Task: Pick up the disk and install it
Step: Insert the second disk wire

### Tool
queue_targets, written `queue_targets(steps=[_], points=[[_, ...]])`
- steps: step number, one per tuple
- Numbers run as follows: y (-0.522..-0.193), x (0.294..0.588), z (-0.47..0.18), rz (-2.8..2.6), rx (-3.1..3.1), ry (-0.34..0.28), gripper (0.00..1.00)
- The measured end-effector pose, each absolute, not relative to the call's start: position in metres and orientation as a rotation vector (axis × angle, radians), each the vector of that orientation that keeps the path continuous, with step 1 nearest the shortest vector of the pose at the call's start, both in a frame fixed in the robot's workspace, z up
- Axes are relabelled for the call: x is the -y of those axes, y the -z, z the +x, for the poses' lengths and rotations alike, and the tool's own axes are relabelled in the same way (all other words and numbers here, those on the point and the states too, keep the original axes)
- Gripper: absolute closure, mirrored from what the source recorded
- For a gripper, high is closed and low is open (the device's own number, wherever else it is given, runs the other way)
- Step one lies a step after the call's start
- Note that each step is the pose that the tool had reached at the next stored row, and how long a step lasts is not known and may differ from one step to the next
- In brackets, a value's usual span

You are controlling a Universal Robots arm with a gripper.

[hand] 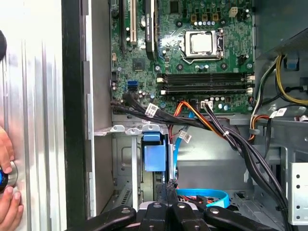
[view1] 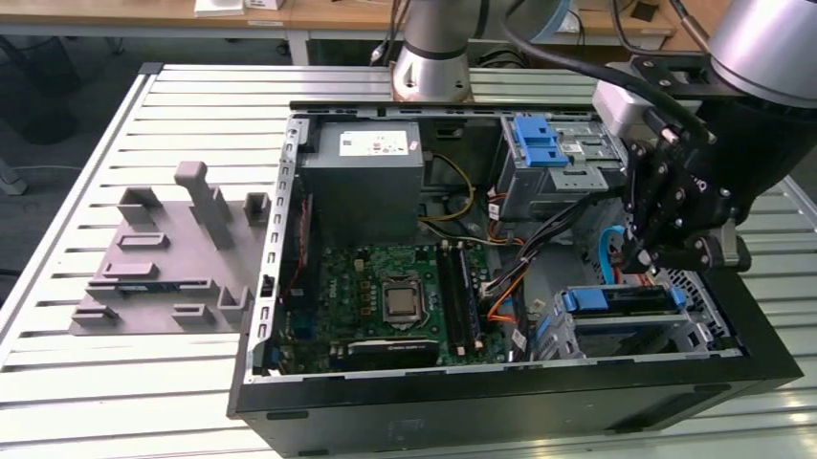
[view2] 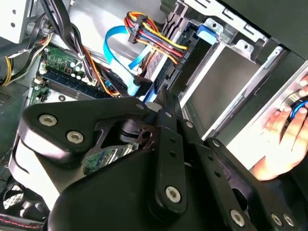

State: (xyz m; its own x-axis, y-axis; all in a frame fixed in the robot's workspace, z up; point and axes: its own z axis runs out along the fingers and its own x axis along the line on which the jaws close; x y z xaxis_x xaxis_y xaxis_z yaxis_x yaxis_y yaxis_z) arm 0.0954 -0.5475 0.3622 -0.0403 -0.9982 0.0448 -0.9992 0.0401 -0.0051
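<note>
Open computer case [view1: 511, 402], lower drive bay [view1: 664, 335]: we log the disk [view1: 632, 301] lying in that bay, its blue end handle [hand: 155, 154] facing the gripper [hand: 167, 190], whose fingers look drawn together with nothing between them, tips just beside the handle. Risks, as we judge them: the disk may sit skewed on its rails and jam under an off-centre push. The closed fingers could also snag the blue data cable [hand: 202, 196] or the black wire bundle [hand: 240, 144] close by.
</note>
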Motion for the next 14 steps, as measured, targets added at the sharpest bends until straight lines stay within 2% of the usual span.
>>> queue_targets(steps=[14], points=[[-0.382, 0.544, 0.092, 2.156, 2.245, -0.054, 0.89]])
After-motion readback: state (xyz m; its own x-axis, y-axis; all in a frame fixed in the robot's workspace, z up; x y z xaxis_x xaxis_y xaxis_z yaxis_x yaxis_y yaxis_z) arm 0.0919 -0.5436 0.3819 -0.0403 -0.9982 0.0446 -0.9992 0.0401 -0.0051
